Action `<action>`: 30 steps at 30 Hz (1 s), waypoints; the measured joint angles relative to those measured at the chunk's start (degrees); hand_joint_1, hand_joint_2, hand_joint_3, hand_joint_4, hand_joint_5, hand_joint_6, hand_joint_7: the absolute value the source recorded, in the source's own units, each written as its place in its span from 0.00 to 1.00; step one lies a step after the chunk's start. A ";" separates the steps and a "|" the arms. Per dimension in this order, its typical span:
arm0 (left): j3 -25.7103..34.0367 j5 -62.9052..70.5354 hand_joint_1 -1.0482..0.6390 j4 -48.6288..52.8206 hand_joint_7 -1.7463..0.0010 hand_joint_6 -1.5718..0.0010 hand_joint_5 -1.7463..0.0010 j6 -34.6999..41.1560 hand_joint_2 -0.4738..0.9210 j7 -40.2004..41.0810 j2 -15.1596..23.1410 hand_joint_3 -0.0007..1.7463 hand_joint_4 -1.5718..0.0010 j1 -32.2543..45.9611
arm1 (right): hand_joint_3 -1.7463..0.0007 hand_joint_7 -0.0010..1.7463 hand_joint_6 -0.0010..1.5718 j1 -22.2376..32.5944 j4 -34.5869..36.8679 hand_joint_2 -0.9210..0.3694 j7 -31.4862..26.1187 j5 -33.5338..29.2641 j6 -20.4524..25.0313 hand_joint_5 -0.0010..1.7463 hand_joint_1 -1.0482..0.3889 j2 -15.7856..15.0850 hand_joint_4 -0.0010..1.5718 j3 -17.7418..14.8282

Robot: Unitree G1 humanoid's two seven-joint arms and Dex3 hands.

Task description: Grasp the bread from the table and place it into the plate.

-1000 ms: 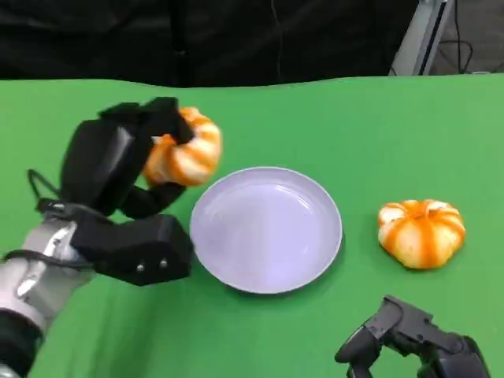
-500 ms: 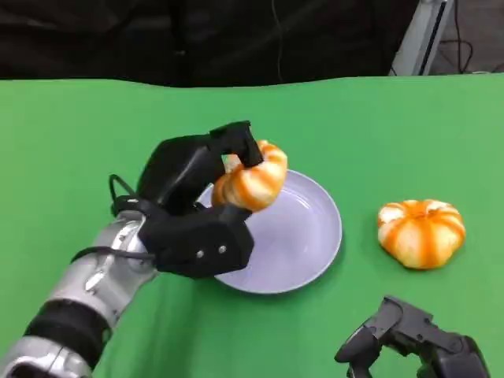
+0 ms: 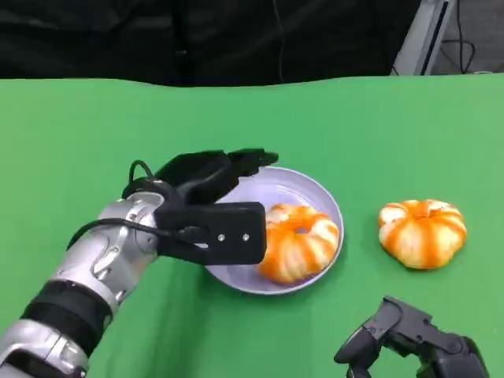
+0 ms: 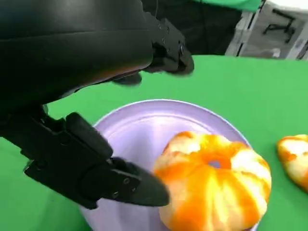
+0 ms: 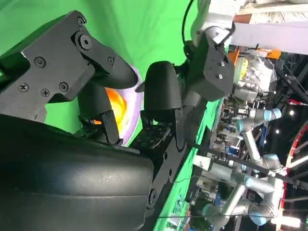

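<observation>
An orange-and-white striped bread (image 3: 298, 242) lies in the pale lilac plate (image 3: 293, 189), toward its near right side. My left hand (image 3: 211, 206) hovers over the plate's left part with its fingers spread and holds nothing. In the left wrist view the bread (image 4: 216, 179) sits free beyond the fingertips, with plate rim (image 4: 159, 103) behind it. My right hand (image 3: 409, 342) hovers near the table's front edge, holding nothing. Between its fingers (image 5: 91, 57) an orange patch of bread (image 5: 117, 107) shows.
A second striped bread (image 3: 421, 233) lies on the green tablecloth (image 3: 378, 134) to the right of the plate, also at the picture's edge in the left wrist view (image 4: 294, 160). A dark backdrop stands behind the table's far edge.
My left hand carried the bread rightward from the table's left to over the plate, lowered and released it. The bread now lies in the plate. The right hand stayed put.
</observation>
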 measured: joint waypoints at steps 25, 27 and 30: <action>17.08 -23.41 0.32 -40.21 0.94 0.81 0.85 3.84 1.00 -9.00 8.14 0.14 0.76 27.05 | 0.27 0.76 0.49 0.27 -0.06 0.43 0.06 0.11 0.26 0.92 0.66 0.32 0.44 0.47; 17.23 -23.88 0.42 -40.80 0.87 0.64 0.73 4.63 1.00 -9.27 8.14 0.13 0.58 27.43 | 0.27 0.76 0.49 0.28 -0.07 0.43 0.06 0.11 0.27 0.92 0.66 0.32 0.45 0.54; 22.48 -32.33 0.56 -49.41 0.65 0.46 0.38 5.66 0.94 -5.66 2.25 0.24 0.49 36.50 | 0.28 0.76 0.49 0.28 -0.17 0.43 0.07 0.04 0.43 0.92 0.66 0.29 0.45 0.71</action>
